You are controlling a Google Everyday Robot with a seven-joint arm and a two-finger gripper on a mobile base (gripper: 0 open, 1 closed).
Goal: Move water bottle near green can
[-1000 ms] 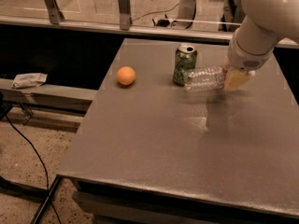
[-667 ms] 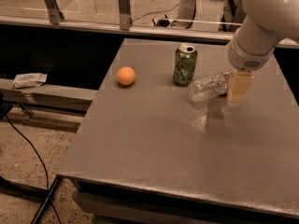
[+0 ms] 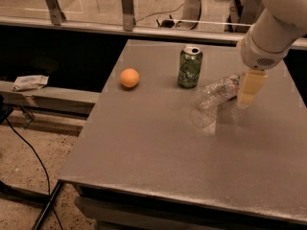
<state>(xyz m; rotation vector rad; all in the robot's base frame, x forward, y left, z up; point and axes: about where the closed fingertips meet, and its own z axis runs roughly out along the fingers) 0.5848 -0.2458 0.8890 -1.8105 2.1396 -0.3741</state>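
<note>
Clear plastic water bottle (image 3: 217, 94) lies near the green can (image 3: 190, 67), toward the worktop's (image 3: 158, 166) far edge, its neck beside the open jaws of the gripper (image 3: 250, 87). Placing step, I judge: it is down beside the can, already released.

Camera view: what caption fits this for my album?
Right of the green can, the gripper is open beside the cap end of the lying water bottle.
</note>
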